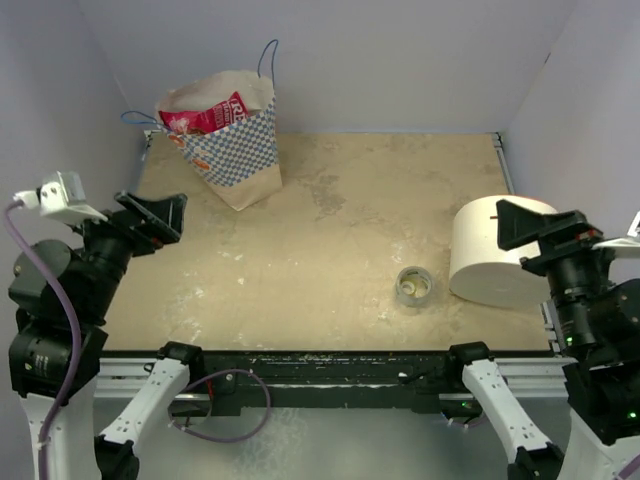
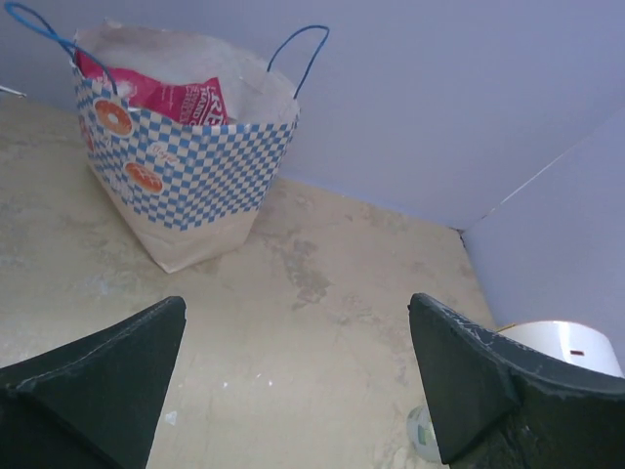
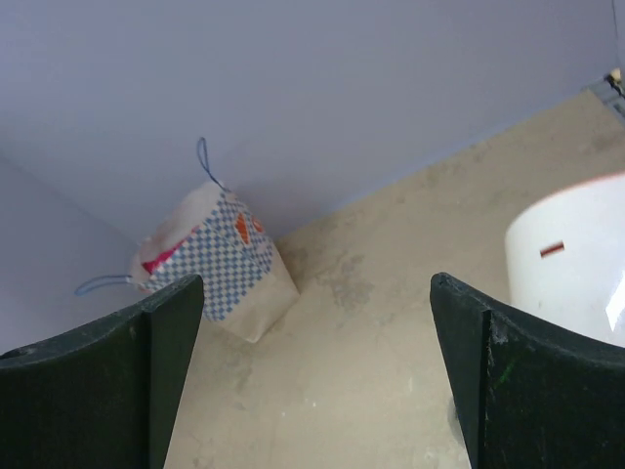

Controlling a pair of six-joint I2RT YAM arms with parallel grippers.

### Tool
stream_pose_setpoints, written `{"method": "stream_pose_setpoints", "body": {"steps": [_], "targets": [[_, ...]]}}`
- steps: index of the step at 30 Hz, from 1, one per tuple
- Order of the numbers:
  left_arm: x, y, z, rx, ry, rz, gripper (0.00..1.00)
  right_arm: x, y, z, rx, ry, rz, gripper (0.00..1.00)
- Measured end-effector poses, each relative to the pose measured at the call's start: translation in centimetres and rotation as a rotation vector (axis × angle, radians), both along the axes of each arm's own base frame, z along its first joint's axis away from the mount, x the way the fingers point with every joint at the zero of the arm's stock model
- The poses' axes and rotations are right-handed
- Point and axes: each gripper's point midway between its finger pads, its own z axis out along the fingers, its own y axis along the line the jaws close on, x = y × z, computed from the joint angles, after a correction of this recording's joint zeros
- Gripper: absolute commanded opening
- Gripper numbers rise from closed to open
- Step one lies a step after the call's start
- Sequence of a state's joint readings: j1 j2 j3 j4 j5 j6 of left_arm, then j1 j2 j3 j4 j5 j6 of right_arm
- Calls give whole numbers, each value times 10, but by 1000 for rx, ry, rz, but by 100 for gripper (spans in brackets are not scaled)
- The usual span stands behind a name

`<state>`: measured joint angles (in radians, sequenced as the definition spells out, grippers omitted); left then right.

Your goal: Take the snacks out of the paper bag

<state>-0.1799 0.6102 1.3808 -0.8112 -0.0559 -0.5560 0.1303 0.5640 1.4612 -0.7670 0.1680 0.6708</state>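
Bag (image 1: 240, 165) is matt paper, chip packet (image 1: 205, 117) is glossy plastic film. Table (image 1: 330, 240) is a matt, blotchy, rough-looking board, and the roll (image 1: 485, 262) looks smooth and matt white.

Seeing the paper bag (image 1: 240, 160) standing upright near the far left corner of the table (image 1: 350, 250). Showing blue-and-white checks with orange ring marks on the outside, a plain pale band along the bottom, and plain paper inside. Gaping open at the top, with thin blue cord handles (image 1: 268, 60) sticking up and outward. Holding a red-pink chip bag (image 1: 208, 118) with white lettering, reaching up to the rim. Hiding any other snacks from every view.
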Motion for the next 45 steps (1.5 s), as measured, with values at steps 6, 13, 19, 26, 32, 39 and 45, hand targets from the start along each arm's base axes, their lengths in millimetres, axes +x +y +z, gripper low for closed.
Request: {"method": "stream_pose_setpoints", "body": {"steps": [6, 13, 19, 26, 32, 39, 45], "targets": [[25, -5, 51, -3, -11, -5, 99, 5, 2, 61, -20, -60, 13, 100], [75, -20, 46, -1, 84, -35, 99, 51, 14, 56, -69, 31, 54, 100], [119, -31, 11, -1, 216, -50, 99, 96, 29, 26, -120, 135, 109, 100], [160, -38, -25, -3, 333, -42, 99, 120, 38, -7, -131, 214, 145, 100], [190, -38, -42, 15, 368, -24, 99, 135, 42, -19, -182, 238, 170, 100], [240, -41, -44, 69, 327, -28, 99, 155, 52, -50, -246, 316, 237, 100], [295, -15, -50, 68, 317, 72, 99, 169, 61, -62, -263, 356, 286, 100]]}}
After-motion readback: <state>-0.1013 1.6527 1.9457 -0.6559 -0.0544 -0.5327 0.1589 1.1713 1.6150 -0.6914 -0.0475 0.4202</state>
